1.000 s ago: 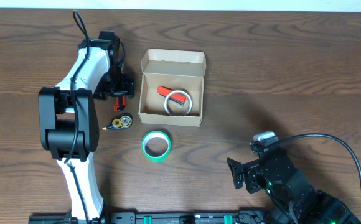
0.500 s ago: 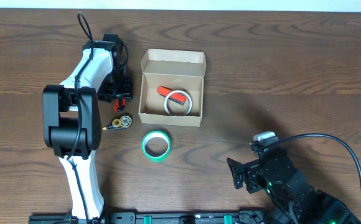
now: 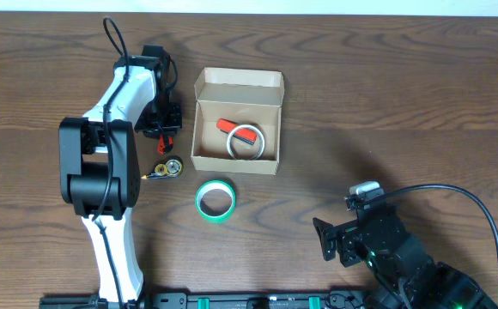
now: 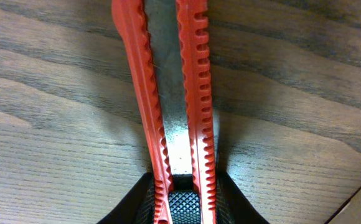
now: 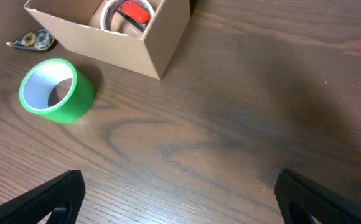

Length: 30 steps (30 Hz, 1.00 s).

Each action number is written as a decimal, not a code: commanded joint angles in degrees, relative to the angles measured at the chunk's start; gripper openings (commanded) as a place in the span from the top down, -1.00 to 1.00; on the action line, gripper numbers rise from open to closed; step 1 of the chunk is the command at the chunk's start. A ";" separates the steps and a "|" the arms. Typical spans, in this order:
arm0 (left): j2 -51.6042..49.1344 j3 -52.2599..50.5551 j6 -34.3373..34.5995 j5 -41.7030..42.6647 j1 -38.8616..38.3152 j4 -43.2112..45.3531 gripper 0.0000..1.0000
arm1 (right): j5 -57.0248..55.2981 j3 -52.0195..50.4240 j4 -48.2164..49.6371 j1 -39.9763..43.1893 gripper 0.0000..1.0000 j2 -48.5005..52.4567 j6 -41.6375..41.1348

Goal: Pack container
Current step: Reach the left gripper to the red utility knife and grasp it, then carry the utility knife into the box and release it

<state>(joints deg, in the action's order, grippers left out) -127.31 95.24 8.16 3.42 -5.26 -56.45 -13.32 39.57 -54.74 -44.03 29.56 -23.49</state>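
Left arm's pincer (image 3: 164,124) straddles a red utility knife (image 4: 162,93) lying on the surface (image 4: 43,124), grip unconfirmed, with the open cardboard box (image 3: 232,164) just beside it. Held by one end, the knife could pivot and slip free.

**Layout right now**

Container (image 3: 234,163) mid-table, flap on its far side. Inside it: a tape roll (image 3: 249,148) lying over a small red item (image 3: 232,128). Second roll (image 3: 215,199) just in front of the container. Correction tape dispenser off its near-left corner. Box cutter (image 4: 167,93) behind that, beside the container's left wall, under my left gripper (image 3: 167,127). My right gripper (image 3: 335,240) near-right, well apart.
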 commanded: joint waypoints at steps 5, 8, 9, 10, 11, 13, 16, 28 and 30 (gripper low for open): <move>-0.83 1.16 2.73 -0.39 0.09 0.20 0.58 | -0.13 -0.04 0.04 -0.42 -0.98 -0.31 -0.48; -0.81 1.22 3.80 -0.37 0.09 0.15 0.60 | -0.15 -0.04 0.04 -0.42 -0.99 -0.31 -0.48; -0.70 1.27 3.96 -0.13 0.09 0.15 0.60 | -0.15 -0.04 0.04 -0.42 -0.99 -0.31 -0.48; -0.48 1.27 3.96 0.04 0.09 0.17 0.60 | -0.13 -0.04 0.04 -0.42 -0.98 -0.31 -0.48; -0.28 1.31 4.13 0.02 0.09 0.17 0.59 | -0.13 -0.04 0.04 -0.42 -0.98 -0.31 -0.48; 0.35 1.36 4.13 0.04 0.09 0.17 0.60 | -0.13 -0.04 0.04 -0.42 -0.98 -0.31 -0.48; 1.70 1.36 4.24 0.02 0.09 0.22 0.60 | -0.15 -0.04 0.04 -0.42 -0.99 -0.31 -0.48; 6.84 1.36 5.64 0.02 0.09 0.37 0.60 | -0.15 -0.04 0.04 -0.42 -0.98 -0.31 -0.48; 7.43 1.36 5.64 0.04 0.09 0.35 0.60 | -0.15 -0.04 0.04 -0.42 -0.98 -0.31 -0.48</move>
<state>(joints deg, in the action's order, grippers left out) -121.80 95.39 12.78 3.46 -5.26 -55.99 -13.32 39.57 -54.74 -44.03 29.56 -23.49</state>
